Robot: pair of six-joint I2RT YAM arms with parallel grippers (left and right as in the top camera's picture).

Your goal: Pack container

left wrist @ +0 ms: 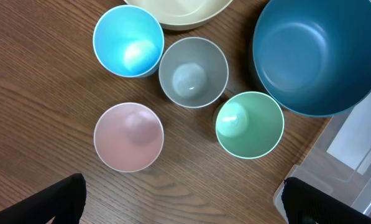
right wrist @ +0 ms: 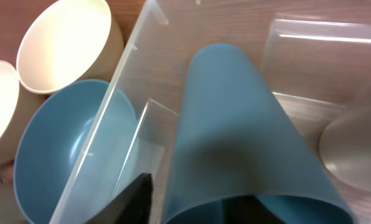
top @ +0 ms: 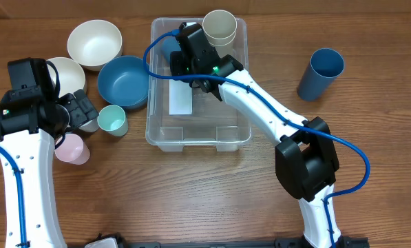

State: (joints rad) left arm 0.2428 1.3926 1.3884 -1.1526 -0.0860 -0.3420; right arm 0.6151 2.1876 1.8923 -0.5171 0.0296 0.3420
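Note:
The clear container [top: 191, 141] stands mid-table; its wall shows in the right wrist view [right wrist: 129, 81] and a corner in the left wrist view [left wrist: 353, 149]. My right gripper [top: 184, 52] is inside its far left corner, closing on a blue cup [right wrist: 235, 124], one finger outside the cup and one inside its mouth. A cream cup [top: 219, 27] stands in the far right corner. My left gripper [left wrist: 182, 199] is open and empty above the table, left of the container, near the pink cup [left wrist: 128, 137] and mint cup [left wrist: 249, 124].
Left of the container are a blue bowl [top: 124, 81], two cream bowls [top: 95, 43], a grey cup [left wrist: 192, 71] and a light blue cup [left wrist: 128, 40]. A dark blue cup [top: 322, 72] stands to the container's right.

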